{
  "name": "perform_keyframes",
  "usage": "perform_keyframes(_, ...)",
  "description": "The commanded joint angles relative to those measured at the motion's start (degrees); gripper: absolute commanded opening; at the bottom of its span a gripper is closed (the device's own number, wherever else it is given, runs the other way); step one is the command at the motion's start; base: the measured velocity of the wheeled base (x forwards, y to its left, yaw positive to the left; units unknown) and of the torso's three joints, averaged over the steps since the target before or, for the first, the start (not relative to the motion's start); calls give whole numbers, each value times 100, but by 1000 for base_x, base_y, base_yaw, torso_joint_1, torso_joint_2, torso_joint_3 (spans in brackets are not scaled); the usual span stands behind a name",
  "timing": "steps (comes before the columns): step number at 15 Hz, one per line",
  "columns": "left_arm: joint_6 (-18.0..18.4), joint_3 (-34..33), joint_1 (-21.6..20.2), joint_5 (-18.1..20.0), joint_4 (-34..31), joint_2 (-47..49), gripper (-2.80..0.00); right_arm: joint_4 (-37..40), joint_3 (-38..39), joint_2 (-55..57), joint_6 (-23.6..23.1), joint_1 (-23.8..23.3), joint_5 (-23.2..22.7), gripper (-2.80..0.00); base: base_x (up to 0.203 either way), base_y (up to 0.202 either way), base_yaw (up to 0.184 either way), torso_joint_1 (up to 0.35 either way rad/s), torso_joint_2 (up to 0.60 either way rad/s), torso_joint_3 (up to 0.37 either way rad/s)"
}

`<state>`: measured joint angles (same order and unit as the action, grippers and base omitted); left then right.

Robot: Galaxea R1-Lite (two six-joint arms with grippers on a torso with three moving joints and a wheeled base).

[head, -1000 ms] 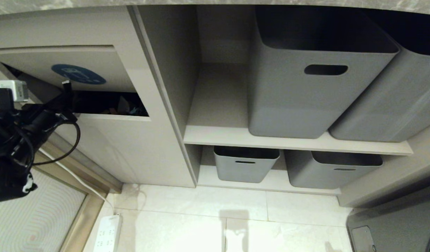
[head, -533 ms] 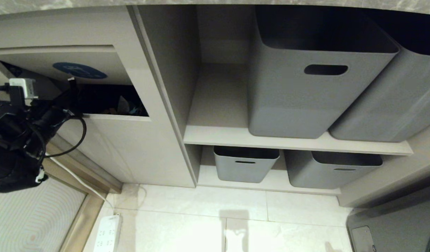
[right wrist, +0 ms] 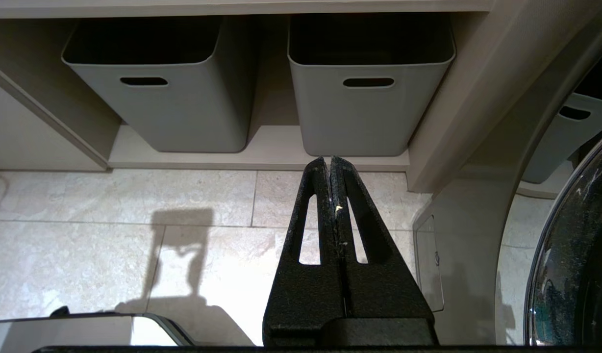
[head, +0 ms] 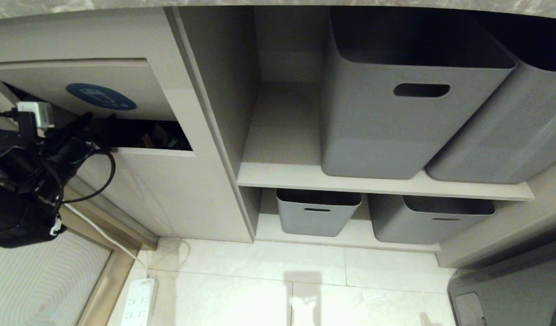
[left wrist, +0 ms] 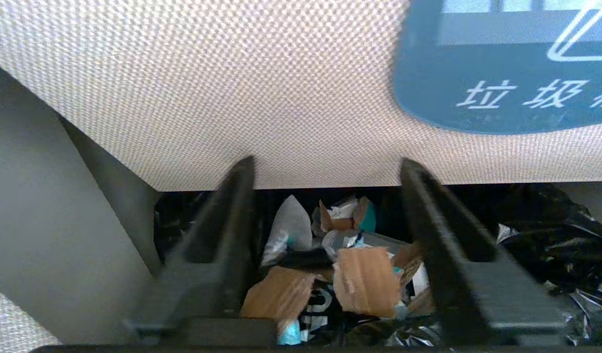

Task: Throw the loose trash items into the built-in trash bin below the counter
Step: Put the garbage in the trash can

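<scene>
Cardboard scrap [left wrist: 365, 280] lies in built-in trash bin [head: 124, 74] beyond left claw [left wrist: 325, 169] (spread wide, empty)

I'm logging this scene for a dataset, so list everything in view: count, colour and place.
counter: one, grey marble-look, top edge of the head view.
built-in trash bin: one, beige panel, flap pushed in, left under the counter.
sticker: one, round blue, on the flap.
trash: several tan cardboard and black scraps, inside the bin.
bin liner: one, black, inside the bin.
tubs: four, grey, two on each of the open shelves on the right.
power strip: one, white, on the floor.
floor: pale tiles.
left tool: black, open and empty, against the flap.
right tool: black, shut, above the floor.
</scene>
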<state>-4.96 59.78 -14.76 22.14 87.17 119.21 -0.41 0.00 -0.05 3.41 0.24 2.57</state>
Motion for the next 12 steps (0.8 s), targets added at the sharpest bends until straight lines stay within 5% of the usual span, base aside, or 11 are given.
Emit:
perform_keyframes(1,-5,-2,0,9,49,-37,0,-2,9,5,1,2,-3,-280,0,0,0,0,0,0)
perform_keyframes(7,-4,-226,-19,0,49,-606,0,-2,9,5,1,2,-2,-280,0,0,0,0,0,0)
perform_keyframes(8,5,-521,-23,-8,49,-733,-280,-2,9,5,1,2,3,-280,0,0,0,0,0,0)
perform_keyframes(12,18,-1872,-54,-8,49,-1512,-280,-2,9,5,1,2,-2,-280,0,0,0,0,0,0)
